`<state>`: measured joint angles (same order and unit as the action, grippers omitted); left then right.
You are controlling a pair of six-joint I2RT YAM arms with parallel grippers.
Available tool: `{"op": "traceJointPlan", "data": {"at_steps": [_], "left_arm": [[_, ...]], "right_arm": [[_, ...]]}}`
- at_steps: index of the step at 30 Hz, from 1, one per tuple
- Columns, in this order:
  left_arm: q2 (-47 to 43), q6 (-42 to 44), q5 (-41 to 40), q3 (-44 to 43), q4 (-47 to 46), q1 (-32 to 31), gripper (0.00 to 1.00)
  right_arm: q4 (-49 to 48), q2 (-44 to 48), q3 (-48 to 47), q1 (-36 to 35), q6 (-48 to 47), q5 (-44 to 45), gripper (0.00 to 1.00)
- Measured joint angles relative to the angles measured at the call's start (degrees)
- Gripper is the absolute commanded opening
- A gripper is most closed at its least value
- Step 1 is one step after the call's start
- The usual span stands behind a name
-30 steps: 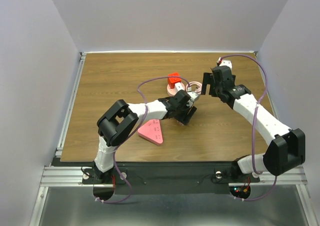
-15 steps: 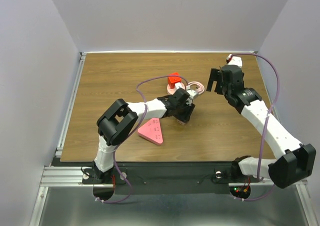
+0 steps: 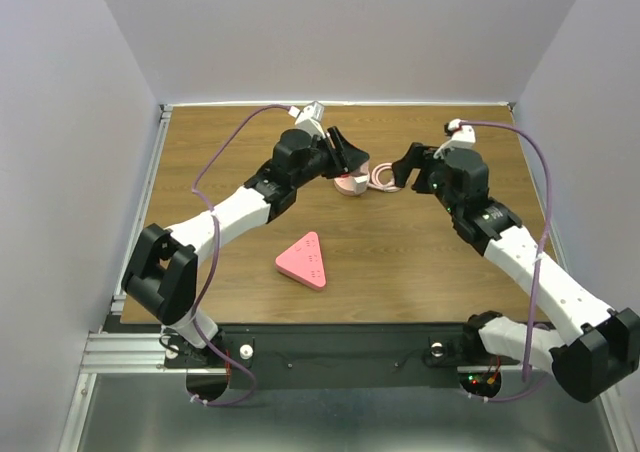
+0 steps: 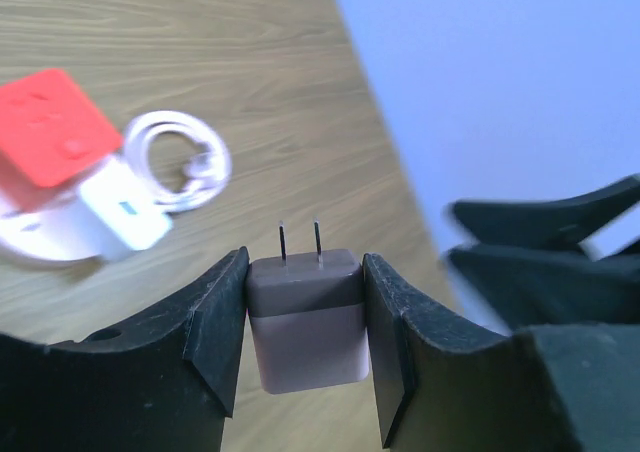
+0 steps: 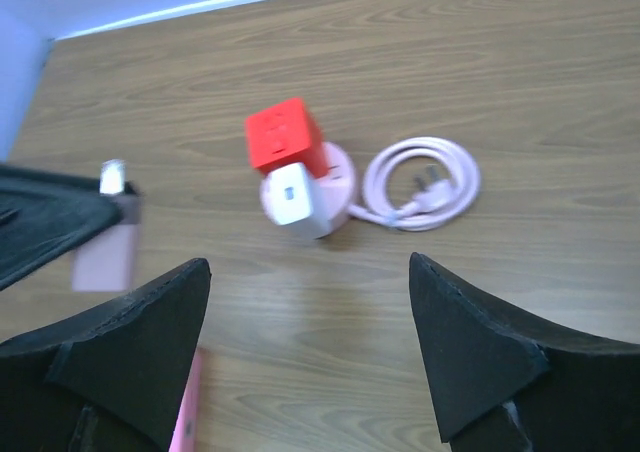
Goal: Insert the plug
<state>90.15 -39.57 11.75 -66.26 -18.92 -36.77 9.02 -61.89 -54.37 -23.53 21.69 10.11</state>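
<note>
Plug in hand, insertion pending: the left gripper (image 4: 305,290) clamps the grey two-prong plug (image 4: 305,337) near the red cube socket (image 5: 285,142), while the right gripper (image 5: 305,307) hovers nearby, fingers apart and empty.

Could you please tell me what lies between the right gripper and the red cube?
The coiled pink cable lies on the table between the right gripper and the red cube, clearest in the top view.
</note>
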Motion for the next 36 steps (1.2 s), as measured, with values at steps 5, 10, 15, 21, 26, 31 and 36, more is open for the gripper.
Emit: {"op": "traceJointPlan", "data": {"at_steps": [5, 10, 15, 21, 26, 31, 36], "left_arm": [[-0.2, -11.0, 0.6, 2.7, -5.1, -1.4, 0.00], [-0.1, -19.5, 0.1, 6.7, -8.3, -1.4, 0.00], [-0.4, -25.4, -1.5, 9.4, -11.3, -1.4, 0.00], [-1.2, -29.6, -2.7, 11.5, -13.8, -1.4, 0.00], [-1.5, -31.7, -3.1, 12.5, -15.7, -1.4, 0.00], [-1.7, -32.9, -3.3, 12.5, -17.2, -1.4, 0.00], [-1.9, -33.4, -3.4, 12.5, -18.4, -1.3, 0.00]], "right_arm": [[-7.2, -1.2, 1.9, -7.2, 0.5, -0.7, 0.84], [-12.7, -1.8, 1.9, -13.2, -0.5, 0.7, 0.84], [-15.7, -3.2, 1.9, -16.1, -1.4, 1.9, 0.84], [-17.3, -4.4, 1.9, -18.3, -1.8, 4.6, 0.84], [-17.4, -4.0, 1.9, -19.0, -2.3, 6.5, 0.84], [-16.8, -2.5, 2.2, -19.1, -2.5, 7.7, 0.84], [-15.5, -0.9, 4.0, -19.3, -2.5, 8.6, 0.84]]}}
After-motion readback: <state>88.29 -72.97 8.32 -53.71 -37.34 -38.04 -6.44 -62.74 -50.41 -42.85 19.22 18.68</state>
